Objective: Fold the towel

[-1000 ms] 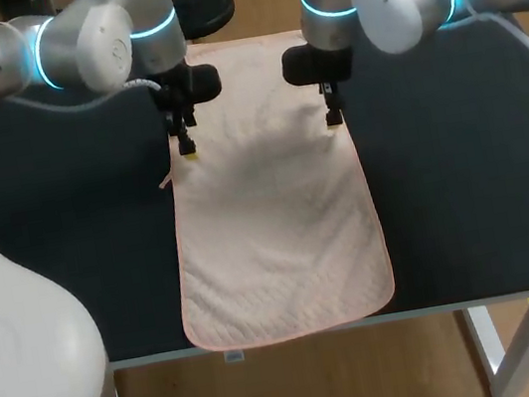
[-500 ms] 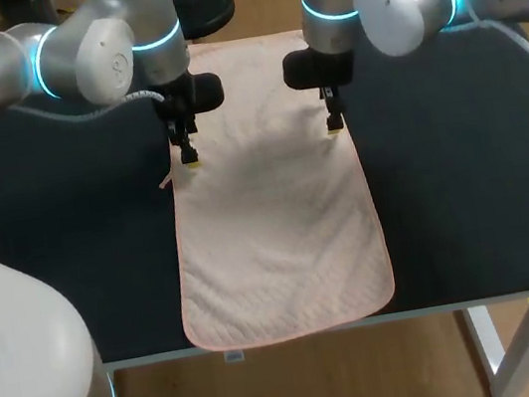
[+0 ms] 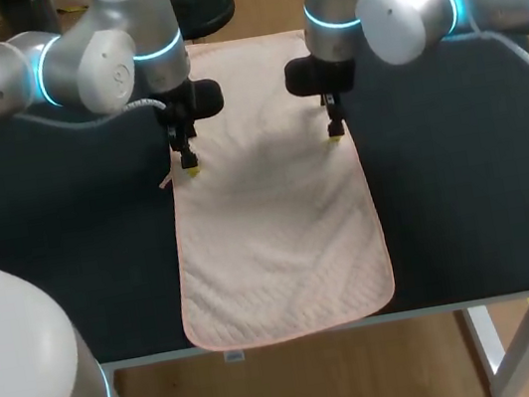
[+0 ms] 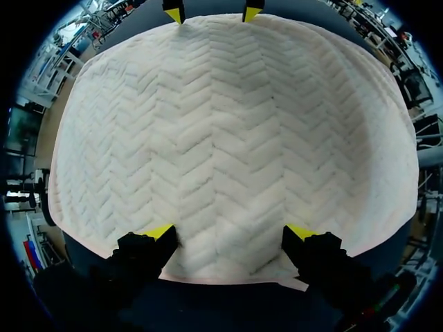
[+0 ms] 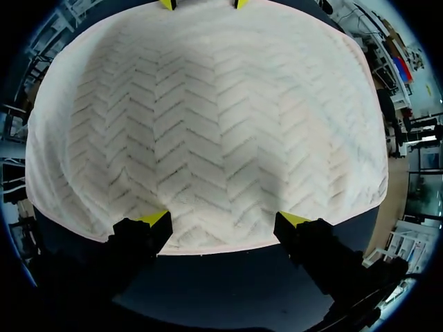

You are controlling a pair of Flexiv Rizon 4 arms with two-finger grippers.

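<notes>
A pale pink towel (image 3: 279,226) with a herringbone weave lies flat and lengthwise down the middle of the dark table. My left gripper (image 3: 188,167) stands open over its left edge, at the far half. My right gripper (image 3: 336,133) stands open over its right edge, straight across. In the left wrist view the towel (image 4: 228,124) lies ahead of the open gripper (image 4: 230,232), whose yellow tips straddle the hem. In the right wrist view the towel (image 5: 208,124) also lies ahead of that open gripper (image 5: 223,220). Neither gripper holds anything.
The dark table mat (image 3: 463,177) lies bare on both sides of the towel. The towel's near hem reaches the table's front edge (image 3: 443,308), and a small tag (image 3: 233,356) hangs over it.
Both grippers have come down and a little nearer along the towel's side edges. They stayed open, and the towel has not moved.
</notes>
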